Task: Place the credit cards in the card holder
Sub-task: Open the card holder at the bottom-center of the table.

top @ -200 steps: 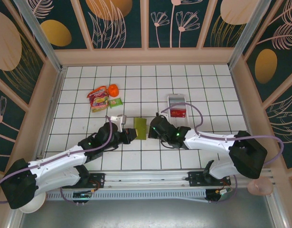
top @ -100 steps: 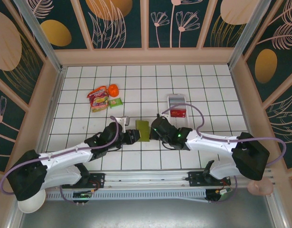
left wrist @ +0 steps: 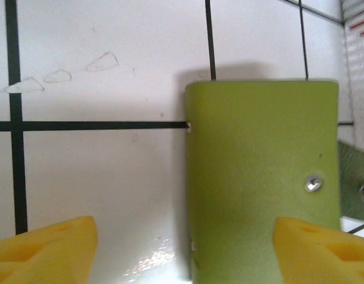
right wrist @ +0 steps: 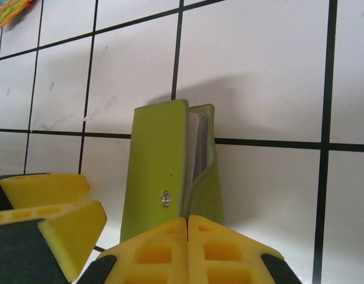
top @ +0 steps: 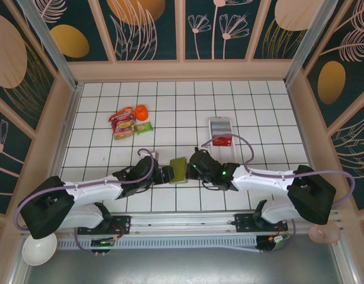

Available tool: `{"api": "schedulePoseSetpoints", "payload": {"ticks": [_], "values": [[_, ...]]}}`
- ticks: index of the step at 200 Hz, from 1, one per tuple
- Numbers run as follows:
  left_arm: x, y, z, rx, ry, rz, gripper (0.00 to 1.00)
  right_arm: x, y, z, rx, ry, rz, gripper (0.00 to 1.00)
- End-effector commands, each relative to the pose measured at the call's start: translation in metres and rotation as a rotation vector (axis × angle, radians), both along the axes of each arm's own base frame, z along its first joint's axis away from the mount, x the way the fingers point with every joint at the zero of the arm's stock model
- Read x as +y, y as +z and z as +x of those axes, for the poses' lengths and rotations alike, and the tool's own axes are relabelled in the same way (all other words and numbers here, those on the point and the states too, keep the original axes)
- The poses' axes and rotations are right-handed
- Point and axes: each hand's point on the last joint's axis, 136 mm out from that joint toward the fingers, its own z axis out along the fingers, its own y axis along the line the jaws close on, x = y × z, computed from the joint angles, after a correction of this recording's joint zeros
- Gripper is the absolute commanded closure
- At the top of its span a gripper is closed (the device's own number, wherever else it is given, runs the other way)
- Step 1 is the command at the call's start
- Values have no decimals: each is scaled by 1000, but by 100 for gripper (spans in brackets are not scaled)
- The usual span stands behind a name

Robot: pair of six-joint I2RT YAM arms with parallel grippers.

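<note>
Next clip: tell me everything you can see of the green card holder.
The card holder is a small olive-green folding wallet, leather-like, with a metal snap stud on its face. A pale lining shows where the flaps gape slightly. It sits over the white tiled table, between the two arms. The open left gripper is beside it. The shut right gripper meets its near edge, though an actual grip is unclear.

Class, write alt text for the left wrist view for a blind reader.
A folded green wallet with a silver snap fills the right half, white black-lined tiles behind it. The left gripper is open, its yellow fingertips in the bottom corners.
</note>
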Motion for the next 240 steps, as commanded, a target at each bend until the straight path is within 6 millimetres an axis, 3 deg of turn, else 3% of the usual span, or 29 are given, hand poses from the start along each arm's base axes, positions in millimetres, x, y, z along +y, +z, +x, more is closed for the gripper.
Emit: {"api": "schedulePoseSetpoints", "payload": {"ticks": [1, 30, 44, 103, 145, 170, 199, 214, 240], "values": [[-8, 23, 9, -54, -5, -31, 14, 11, 26, -1, -28, 3, 117, 100], [-28, 47, 9, -83, -75, -118, 1, 12, 38, -2, -49, 8, 162, 100], [-30, 52, 12, -95, -78, -115, 1, 11, 37, -2, -50, 5, 161, 100], [-23, 25, 16, -42, -47, -6, 3, 10, 34, -3, -44, 2, 159, 100], [-14, 19, 18, -46, -22, 42, 8, 6, 32, -3, -44, -6, 145, 100], [-9, 17, 18, -48, -7, 55, 14, 0, 28, -3, -45, -20, 114, 100], [0, 12, 17, -50, 21, 77, 33, -12, 16, -1, -39, -45, 59, 100], [5, 8, 16, -49, 32, 95, 36, -19, 8, 1, -30, -58, 31, 100], [9, 4, 13, -43, 34, 98, 52, -30, -8, 4, -9, -74, -15, 100]]}}
